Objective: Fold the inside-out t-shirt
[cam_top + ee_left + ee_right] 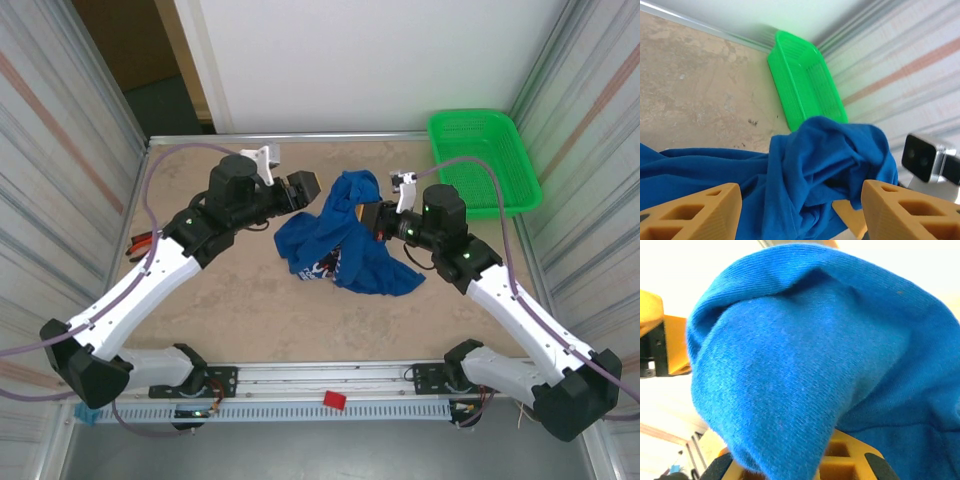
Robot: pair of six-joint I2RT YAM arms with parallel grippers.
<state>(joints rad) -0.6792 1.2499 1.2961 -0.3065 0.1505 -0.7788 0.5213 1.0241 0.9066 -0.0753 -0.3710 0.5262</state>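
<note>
The royal-blue cloth t-shirt point(345, 250) is a crumpled heap in the middle of the counter point(230, 290), so I'd say we're untangling, no fold yet. At its 2 o'clock the right hand point(372, 217) is pinched on a bunch of fabric, and the left hand point(305, 190) at 10 o'clock gapes wide. Next it probably needs a fresh edge to spread things flat.

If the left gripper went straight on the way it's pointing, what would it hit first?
The blue t-shirt: the left gripper has its fingers apart with the bunched cloth right ahead, though exact depth is unclear.
</note>
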